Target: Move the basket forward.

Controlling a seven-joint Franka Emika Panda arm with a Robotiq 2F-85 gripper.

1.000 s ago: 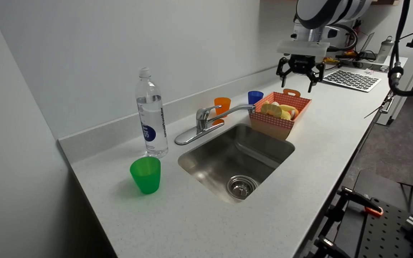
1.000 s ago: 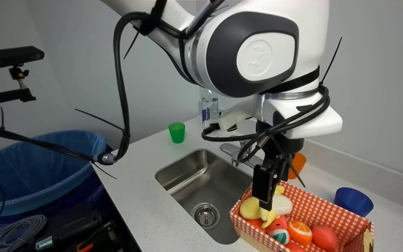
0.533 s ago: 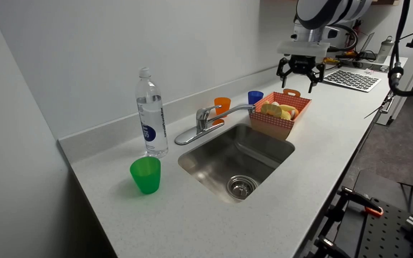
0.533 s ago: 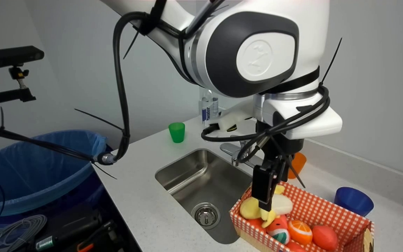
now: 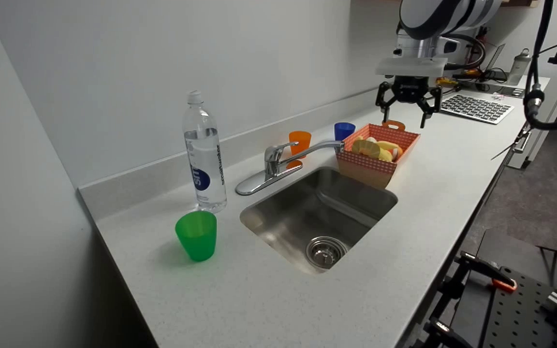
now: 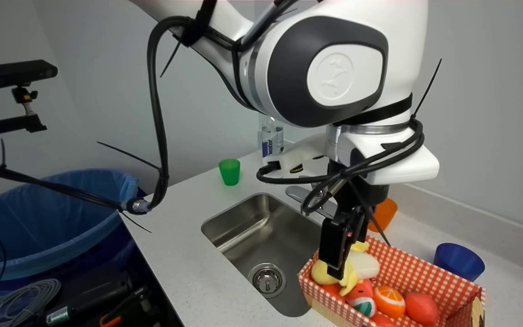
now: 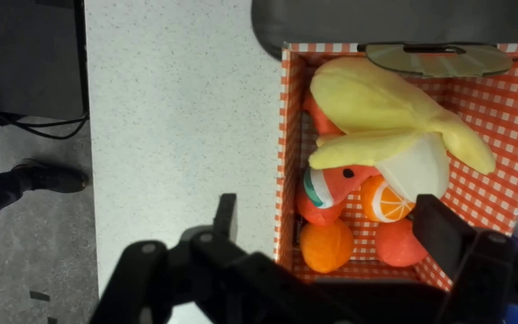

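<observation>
The basket (image 5: pixel 368 169) is a shallow red-checked box on the counter beside the sink; it also shows in an exterior view (image 6: pixel 420 263) and in the wrist view (image 7: pixel 282 148). It holds plush fruit: a peeled banana (image 7: pixel 371 101), a watermelon slice, oranges and red fruits. Cut-out handles stand on its short ends. My gripper (image 5: pixel 404 122) is open and empty above the basket. In the wrist view the gripper (image 7: pixel 327 199) has one finger over the counter outside the basket's long side and the other over the inside. The basket's near end is hidden behind the gripper.
The steel sink (image 5: pixel 278 227) lies right against the basket's end, with the faucet (image 5: pixel 272 162) behind it. An orange cup (image 5: pixel 300 144) and a blue cup (image 6: pixel 459 261) stand along the wall. A water bottle (image 5: pixel 205 164) and a green cup (image 5: pixel 196 237) stand past the sink.
My gripper has shifted slightly toward the counter's front edge and a little lower in the last half second. It has stayed open. The basket has not moved.
</observation>
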